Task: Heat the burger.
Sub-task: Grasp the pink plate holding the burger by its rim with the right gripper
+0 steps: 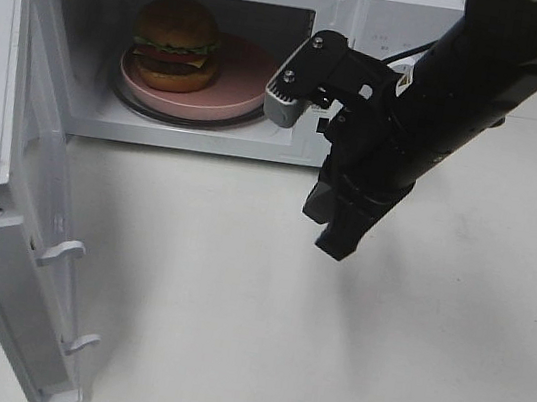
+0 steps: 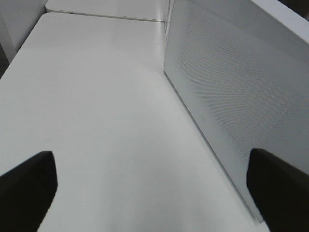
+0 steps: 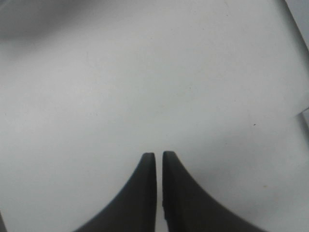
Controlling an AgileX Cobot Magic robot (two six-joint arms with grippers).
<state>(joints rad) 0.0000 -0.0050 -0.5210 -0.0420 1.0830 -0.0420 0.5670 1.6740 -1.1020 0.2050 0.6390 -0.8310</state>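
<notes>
1. Inside the microwave (image 1: 396, 23), toward the left of its cavity, the burger (image 1: 176, 43) sits upright on a pink plate (image 1: 239, 91). The plate rests on the glass turntable (image 1: 141, 109), and the door (image 1: 35, 176) hangs wide open on the left.
2. My right gripper (image 1: 335, 243) points down over the bare table (image 1: 228, 337) in front of the oven's right side, well apart from the burger. Its jaws are nearly closed, with only a thin slit between them, and they hold nothing.
3. My left gripper (image 2: 149, 154) is spread wide and empty, just beside the door's dotted panel. Only its wrist camera shows it; the high camera does not.
4. I judge the burger to be light but soft and stacked, so the layers could slide or the bun could dent under a pinch. I would not grip it directly. Any shifting should go through the plate's rim, which looks stiff and smooth, perhaps slippery.
5. With the burger inside the oven, I reckon the door is next. I would push gently on its outer face near the free edge, so the oven itself is not shoved.
</notes>
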